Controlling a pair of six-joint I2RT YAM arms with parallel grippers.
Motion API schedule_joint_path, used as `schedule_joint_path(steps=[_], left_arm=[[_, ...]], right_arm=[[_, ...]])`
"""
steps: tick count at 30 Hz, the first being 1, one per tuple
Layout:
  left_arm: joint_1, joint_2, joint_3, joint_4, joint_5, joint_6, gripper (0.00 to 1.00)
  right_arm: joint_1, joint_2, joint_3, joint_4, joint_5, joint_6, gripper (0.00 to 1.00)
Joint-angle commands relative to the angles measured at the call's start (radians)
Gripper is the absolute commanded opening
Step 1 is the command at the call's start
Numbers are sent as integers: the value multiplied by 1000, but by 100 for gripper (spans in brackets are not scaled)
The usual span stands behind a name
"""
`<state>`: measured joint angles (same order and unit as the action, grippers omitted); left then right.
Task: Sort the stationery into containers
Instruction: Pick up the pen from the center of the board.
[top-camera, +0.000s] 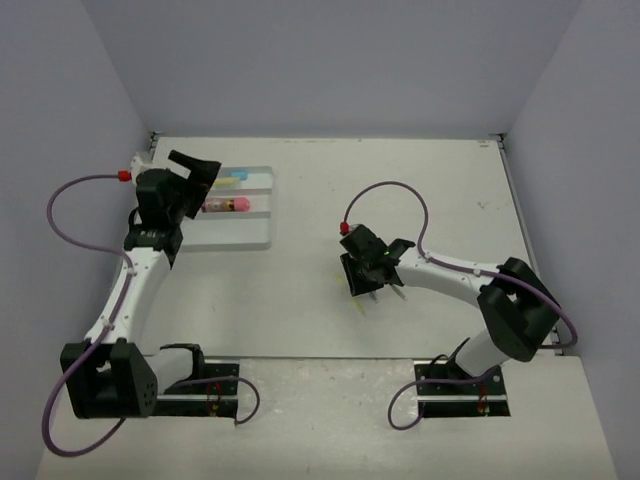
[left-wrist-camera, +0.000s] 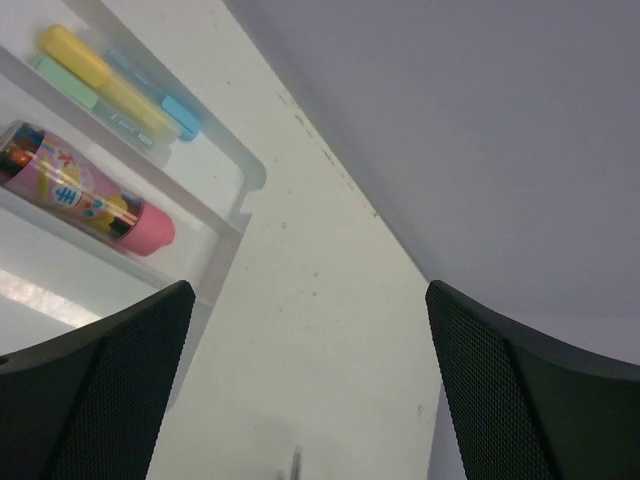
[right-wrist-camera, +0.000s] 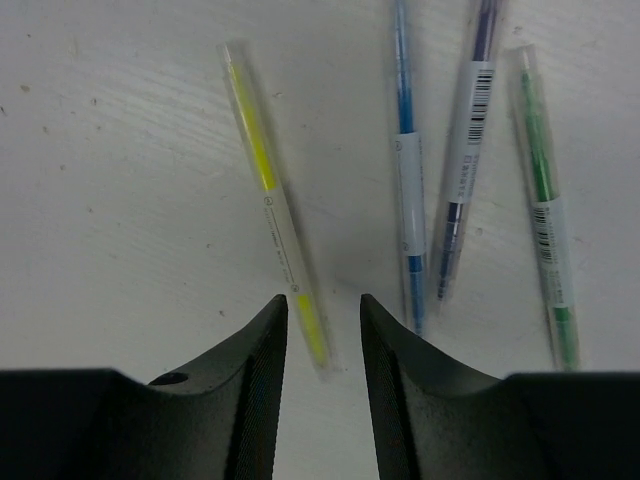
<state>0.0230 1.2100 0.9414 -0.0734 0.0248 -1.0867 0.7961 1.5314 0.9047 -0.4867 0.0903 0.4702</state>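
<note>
Hovering low over the counter (right-wrist-camera: 120, 150), the slightly spread right end effector (right-wrist-camera: 323, 312) is straddling the yellow pen (right-wrist-camera: 272, 200), likely lining up a pinch; the left end effector (left-wrist-camera: 308, 300) is hanging spread above the tray (left-wrist-camera: 245, 180).

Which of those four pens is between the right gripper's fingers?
The yellow pen, leftmost in the right wrist view: its end lies inside the right gripper gap. The blue pen, purple pen and green pen lie outside it.
</note>
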Motion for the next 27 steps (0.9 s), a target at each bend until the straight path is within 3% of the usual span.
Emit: schedule_joint_path(steps=[1, 7, 9, 11, 15, 17, 19, 22, 25, 27], left_arm=[[-12, -190, -203, 5, 88, 233, 100], [-16, -277, -360, -26, 156, 322, 100], [-56, -304, -402, -3, 206, 339, 100], [-80, -312, -423, 10, 254, 348, 100], [-203, -303, -450, 46, 291, 369, 100], [-260, -294, -486, 150, 371, 360, 99], [-288, -278, -558, 446, 608, 318, 98], [-305, -213, -697, 883, 837, 118, 96], [-321, -196, -760, 1162, 908, 4, 88], [-339, -215, -767, 1229, 910, -12, 86]], right_arm=[[45, 58, 66, -24, -5, -5, 36], [50, 151, 75, -9, -46, -7, 32], [53, 195, 95, -20, -49, -15, 23], [54, 234, 108, -32, -38, -23, 1], [80, 232, 119, -17, -21, -34, 0], [94, 150, 77, 104, -54, -16, 0], [90, 15, -14, 293, -280, 7, 0], [80, -251, -243, 754, -539, 83, 0], [81, -315, -310, 967, -653, 133, 0], [81, -314, -317, 1016, -707, 146, 0]])
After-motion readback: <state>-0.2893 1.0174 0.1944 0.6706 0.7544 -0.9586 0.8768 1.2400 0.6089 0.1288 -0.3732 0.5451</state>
